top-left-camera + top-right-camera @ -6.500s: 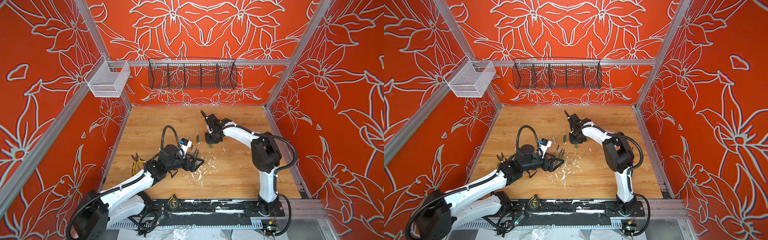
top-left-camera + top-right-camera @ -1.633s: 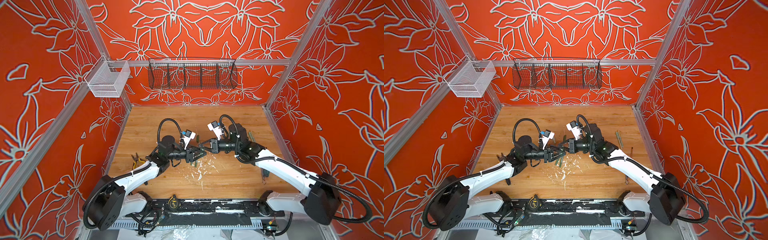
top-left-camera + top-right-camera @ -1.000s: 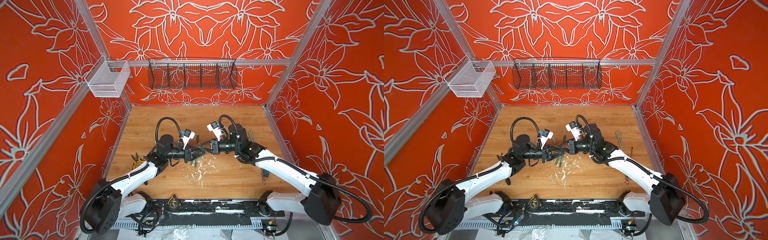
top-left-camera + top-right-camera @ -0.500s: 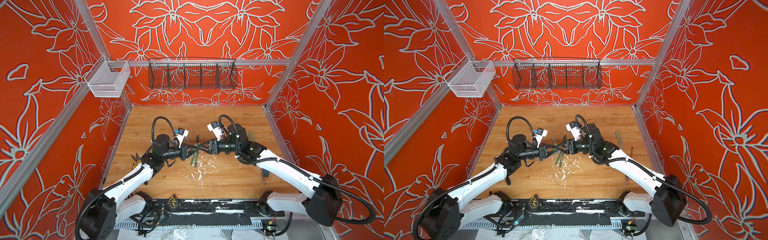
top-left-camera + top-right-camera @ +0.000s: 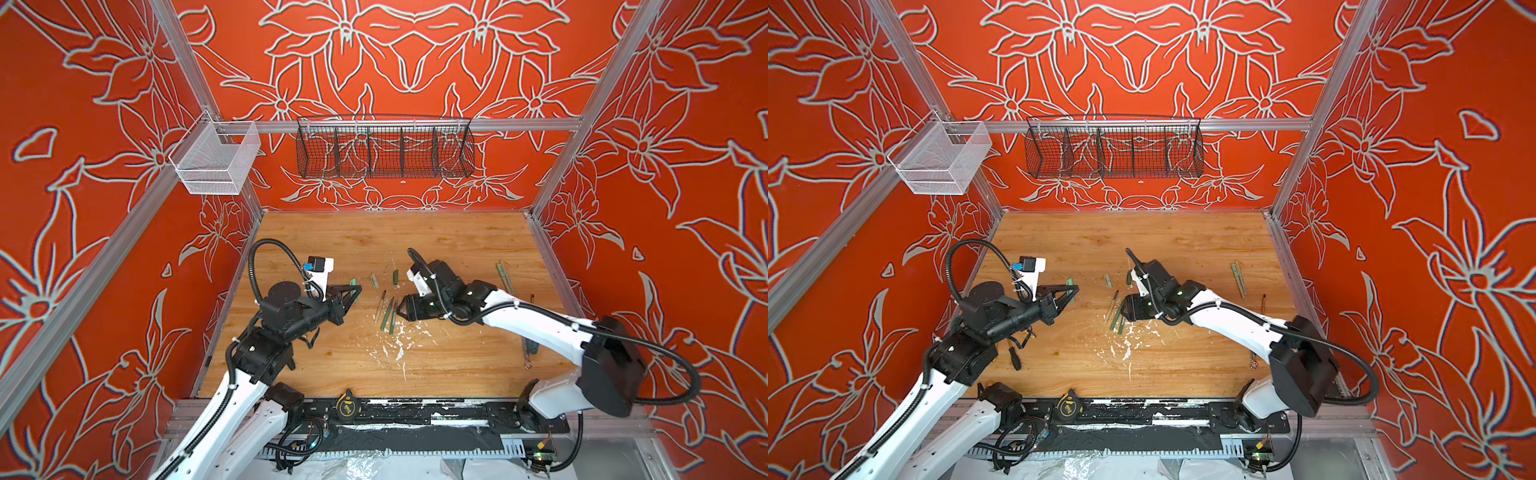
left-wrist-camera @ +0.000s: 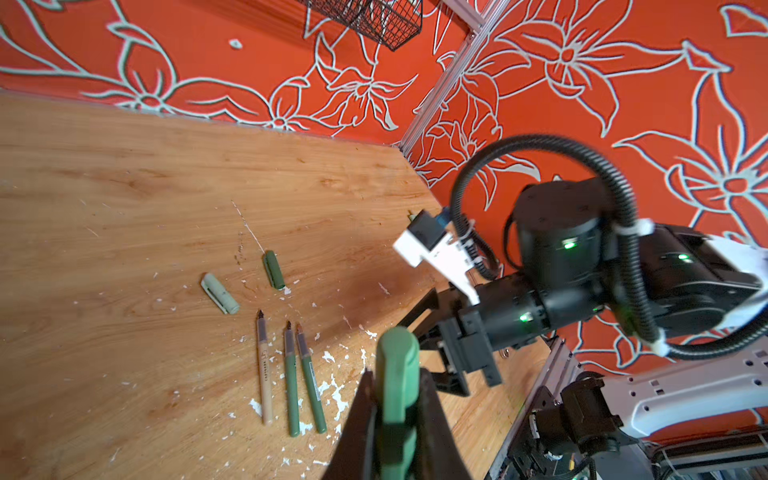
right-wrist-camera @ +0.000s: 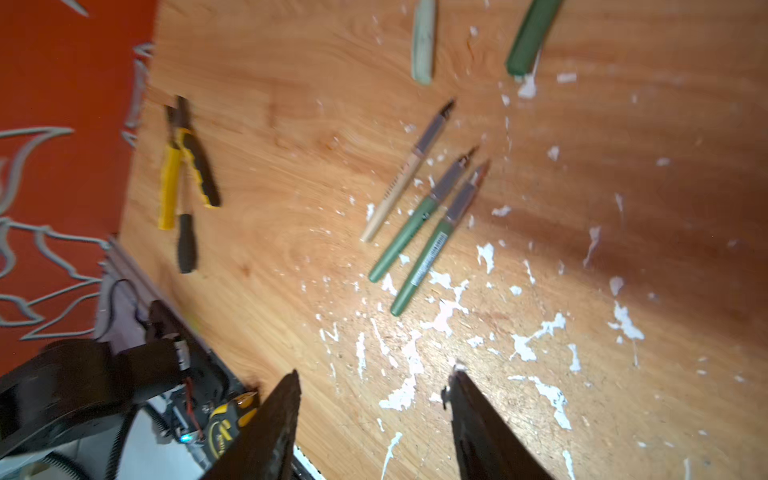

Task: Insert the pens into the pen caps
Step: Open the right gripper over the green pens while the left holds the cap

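Your L gripper [image 6: 395, 376] is clamped on a green rounded plastic pen cap [image 6: 397, 345]. R gripper [image 7: 374, 395] — jaws apart, empty — hangs near three thin green and tan uncapped pens [image 7: 419, 217]

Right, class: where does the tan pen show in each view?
In a top view: tan pen, just below centre, leftmost of three pens.
In a top view: tan pen, same spot.
Left wrist: tan pen, outermost of the three.
Right wrist: tan pen, outermost of the three.
Shared landmark: pale cap near its tip.

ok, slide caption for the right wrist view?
Right gripper open, facing three uncapped pens; pale cap, dark green cap and pliers nearby.
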Available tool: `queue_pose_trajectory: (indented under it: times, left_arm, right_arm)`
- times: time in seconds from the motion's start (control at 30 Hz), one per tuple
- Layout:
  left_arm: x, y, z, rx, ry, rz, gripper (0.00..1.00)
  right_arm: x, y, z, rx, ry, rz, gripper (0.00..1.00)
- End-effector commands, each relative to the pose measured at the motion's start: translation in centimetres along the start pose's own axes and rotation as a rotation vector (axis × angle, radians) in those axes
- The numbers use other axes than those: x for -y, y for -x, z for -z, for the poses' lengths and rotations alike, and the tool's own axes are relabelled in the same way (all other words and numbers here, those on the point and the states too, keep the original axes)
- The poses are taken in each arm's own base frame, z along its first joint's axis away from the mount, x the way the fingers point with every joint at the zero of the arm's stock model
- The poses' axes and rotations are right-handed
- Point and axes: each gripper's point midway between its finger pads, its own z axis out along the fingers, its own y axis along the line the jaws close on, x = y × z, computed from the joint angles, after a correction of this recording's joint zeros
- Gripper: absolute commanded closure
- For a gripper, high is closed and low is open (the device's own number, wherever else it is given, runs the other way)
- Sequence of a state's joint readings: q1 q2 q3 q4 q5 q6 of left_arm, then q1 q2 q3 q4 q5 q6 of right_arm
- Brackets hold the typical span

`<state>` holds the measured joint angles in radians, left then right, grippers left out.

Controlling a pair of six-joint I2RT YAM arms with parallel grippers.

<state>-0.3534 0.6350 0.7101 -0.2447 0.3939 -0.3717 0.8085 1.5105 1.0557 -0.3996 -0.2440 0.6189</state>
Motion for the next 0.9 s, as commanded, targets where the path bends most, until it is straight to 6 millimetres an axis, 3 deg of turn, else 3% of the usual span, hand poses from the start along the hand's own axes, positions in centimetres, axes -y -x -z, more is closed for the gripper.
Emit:
queue_pose_trajectory:
  times: [0.0,0.2,0.47,0.87]
  left_arm:
    - [-0.6,-0.9,1.2,-0.034,0.051,-0.042,1.00]
    - [0.0,-0.7,2.4,-0.002,0.039,-0.058,1.00]
    - [0.7,-0.5,2.8,0.022,0.010,-0.064,1.00]
    - [1.7,-0.3,3.2,0.072,-0.056,-0.074,1.00]
  right_arm:
    - [1.3,0.6,-1.1,-0.012,-0.153,-0.031,0.47]
    - [3.8,0.0,-4.4,-0.116,-0.358,-0.046,0.58]
    - [3.8,0.5,-7.1,-0.143,-0.372,-0.060,0.62]
    - [3.5,0.3,-8.2,-0.161,-0.360,-0.057,0.63]
